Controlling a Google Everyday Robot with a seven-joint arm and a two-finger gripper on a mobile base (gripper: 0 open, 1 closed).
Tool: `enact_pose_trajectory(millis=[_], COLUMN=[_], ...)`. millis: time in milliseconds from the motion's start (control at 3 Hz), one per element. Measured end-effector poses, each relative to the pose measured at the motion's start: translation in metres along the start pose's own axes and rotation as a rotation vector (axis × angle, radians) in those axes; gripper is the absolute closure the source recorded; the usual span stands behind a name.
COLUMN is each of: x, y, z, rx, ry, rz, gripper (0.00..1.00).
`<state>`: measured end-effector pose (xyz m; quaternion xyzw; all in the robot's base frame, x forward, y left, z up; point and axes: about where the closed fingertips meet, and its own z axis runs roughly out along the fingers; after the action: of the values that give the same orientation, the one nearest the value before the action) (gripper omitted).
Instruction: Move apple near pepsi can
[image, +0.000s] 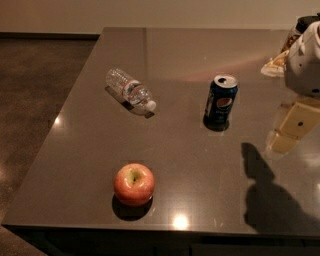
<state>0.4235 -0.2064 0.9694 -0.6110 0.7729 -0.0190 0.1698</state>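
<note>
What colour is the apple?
The apple is red with yellowish patches, camera view. The gripper is far right.

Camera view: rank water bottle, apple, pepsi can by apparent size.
1. water bottle, longest.
2-3. apple and pepsi can look alike; the apple sits nearer, so unranked.
Gripper hovers at right edge.

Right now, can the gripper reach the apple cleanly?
Probably yes. The gripper hangs at the right of the table; the apple sits near the front edge, with the can and bottle farther back, off a straight path.
</note>
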Motion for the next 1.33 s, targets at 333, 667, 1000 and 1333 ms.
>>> enact_pose_trajectory(millis=[333,667,1000,1333], x=[-0.013,-0.038,-0.085,-0.114], y=[0.039,0.078,0.116,0.127], z=[0.01,0.026,0.058,0.076], rx=[-0.037,-0.089,-0.166,-0.19], ry=[-0.088,-0.177,-0.297,-0.377], rz=[-0.029,-0.067,-0.102,-0.099], gripper=[0.0,0.0,0.0,0.0])
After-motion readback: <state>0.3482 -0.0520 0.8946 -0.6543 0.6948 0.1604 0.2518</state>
